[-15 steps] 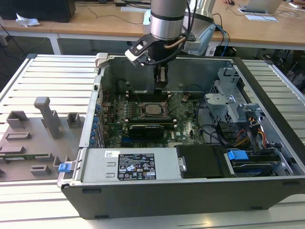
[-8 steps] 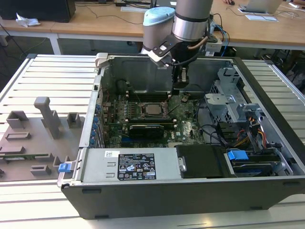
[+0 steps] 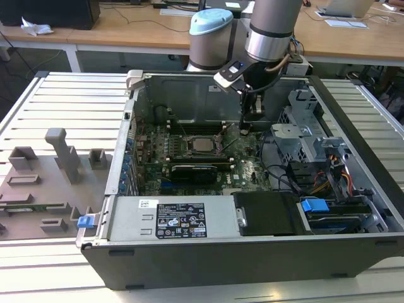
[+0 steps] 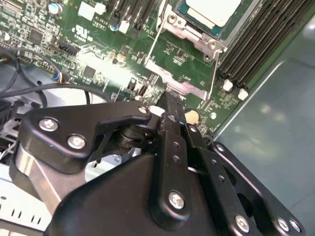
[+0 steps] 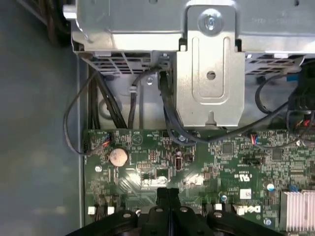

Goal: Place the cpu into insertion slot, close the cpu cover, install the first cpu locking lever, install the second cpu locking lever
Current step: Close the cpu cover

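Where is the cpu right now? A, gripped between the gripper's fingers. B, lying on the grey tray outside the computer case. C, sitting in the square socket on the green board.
C: the exterior view shows the cpu, silvery face up, lying in the insertion slot on the green board, apart from the gripper.

Robotics lab or electronics workshop, by the look: slatted metal worktop carrying an opened computer case, grey fixtures near the worktop's edge on the exterior view's left, robot arm overhead, wooden desks with papers beyond the far edge.
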